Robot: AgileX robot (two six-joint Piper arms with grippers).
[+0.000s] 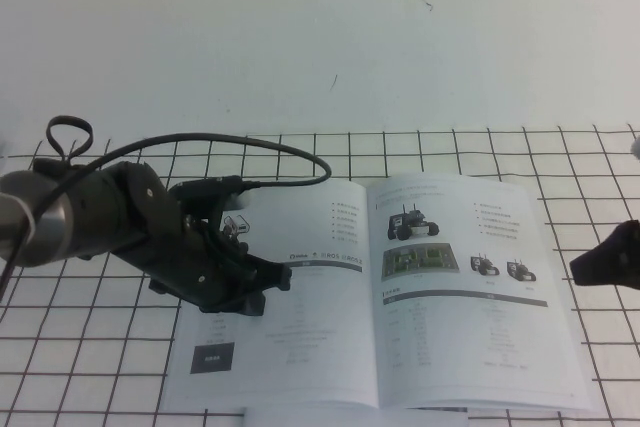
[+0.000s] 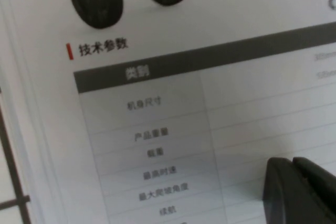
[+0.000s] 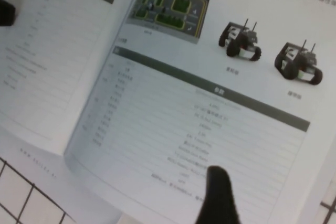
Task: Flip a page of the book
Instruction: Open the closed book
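Spine of the book (image 1: 372, 297) runs 12-to-6 on the table (image 1: 90, 367). The page (image 1: 470, 297) lies at 9 o'clock of the right gripper (image 1: 585, 269), the nearer arm; its jaws' opening I cannot tell. The left gripper (image 1: 262, 282) sits over the opposite leaf, jaws looking nearly closed and holding nothing.

A robot test bench, judging by the white black-gridded table (image 1: 480, 157) and plain white backdrop (image 1: 300, 27).
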